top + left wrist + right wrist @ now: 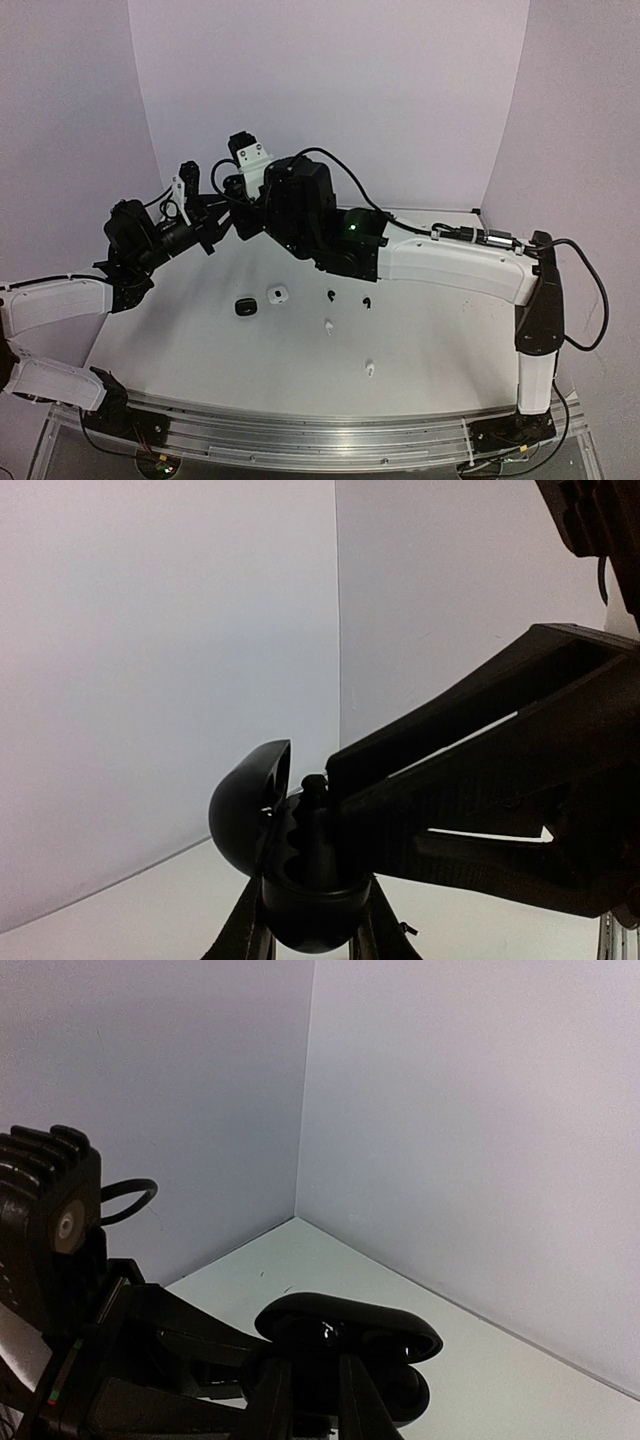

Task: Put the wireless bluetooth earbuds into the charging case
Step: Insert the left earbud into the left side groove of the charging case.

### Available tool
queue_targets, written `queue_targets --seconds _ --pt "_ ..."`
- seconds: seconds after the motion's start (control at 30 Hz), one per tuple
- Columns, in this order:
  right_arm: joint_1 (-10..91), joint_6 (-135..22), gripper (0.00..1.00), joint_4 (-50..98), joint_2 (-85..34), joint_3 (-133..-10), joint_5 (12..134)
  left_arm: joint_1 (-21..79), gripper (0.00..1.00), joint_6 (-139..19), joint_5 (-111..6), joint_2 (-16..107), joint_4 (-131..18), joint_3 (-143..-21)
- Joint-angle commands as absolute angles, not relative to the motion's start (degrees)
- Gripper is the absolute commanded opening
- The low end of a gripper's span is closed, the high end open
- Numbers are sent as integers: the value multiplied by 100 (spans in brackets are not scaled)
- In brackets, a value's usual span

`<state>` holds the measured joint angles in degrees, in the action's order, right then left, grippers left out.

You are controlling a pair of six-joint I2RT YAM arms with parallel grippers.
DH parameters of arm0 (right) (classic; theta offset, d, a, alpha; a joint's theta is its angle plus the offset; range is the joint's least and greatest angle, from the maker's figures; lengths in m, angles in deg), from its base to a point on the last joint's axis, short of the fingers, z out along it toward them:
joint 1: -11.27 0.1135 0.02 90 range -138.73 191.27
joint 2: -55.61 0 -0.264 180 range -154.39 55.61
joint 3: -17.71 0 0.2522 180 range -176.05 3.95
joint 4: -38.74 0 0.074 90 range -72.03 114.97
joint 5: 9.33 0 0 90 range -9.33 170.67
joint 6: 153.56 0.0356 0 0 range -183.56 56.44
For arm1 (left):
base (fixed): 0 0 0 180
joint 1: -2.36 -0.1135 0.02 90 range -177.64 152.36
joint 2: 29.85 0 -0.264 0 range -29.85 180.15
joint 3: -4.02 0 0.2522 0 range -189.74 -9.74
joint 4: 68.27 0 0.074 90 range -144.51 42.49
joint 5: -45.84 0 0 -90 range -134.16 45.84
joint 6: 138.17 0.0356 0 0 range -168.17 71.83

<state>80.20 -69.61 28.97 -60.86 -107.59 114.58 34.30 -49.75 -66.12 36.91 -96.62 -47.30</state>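
Note:
My left gripper [310, 925] is shut on a black charging case [312, 905], held up off the table with its lid [248, 805] swung open. A black earbud [315, 792] stands upright in the case. My right gripper [312, 1365] reaches in from the right, its fingers [470, 780] right beside that earbud. In the right wrist view the fingers straddle something dark and glossy under the lid [350, 1322]; whether they still hold it is unclear. From above, both grippers [212, 232] [232, 200] meet at the back left.
On the white table [450, 340] lie a black case [243, 307], a white case [277, 294], two black earbuds [331, 295] [366, 302] and two white earbuds [328, 325] [370, 368]. Purple walls close the back and sides.

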Motion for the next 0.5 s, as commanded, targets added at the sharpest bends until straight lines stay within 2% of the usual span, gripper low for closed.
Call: queue_targets --seconds 0.0,0.47 --pt "8055 -7120 16 2824 -5864 -10593 11438 3454 0 -5173 -6776 3510 -9961 -5181" --pt "8057 -7054 26 2814 -5500 -10820 11182 3444 0 -5337 -6622 3640 -9361 -5283"
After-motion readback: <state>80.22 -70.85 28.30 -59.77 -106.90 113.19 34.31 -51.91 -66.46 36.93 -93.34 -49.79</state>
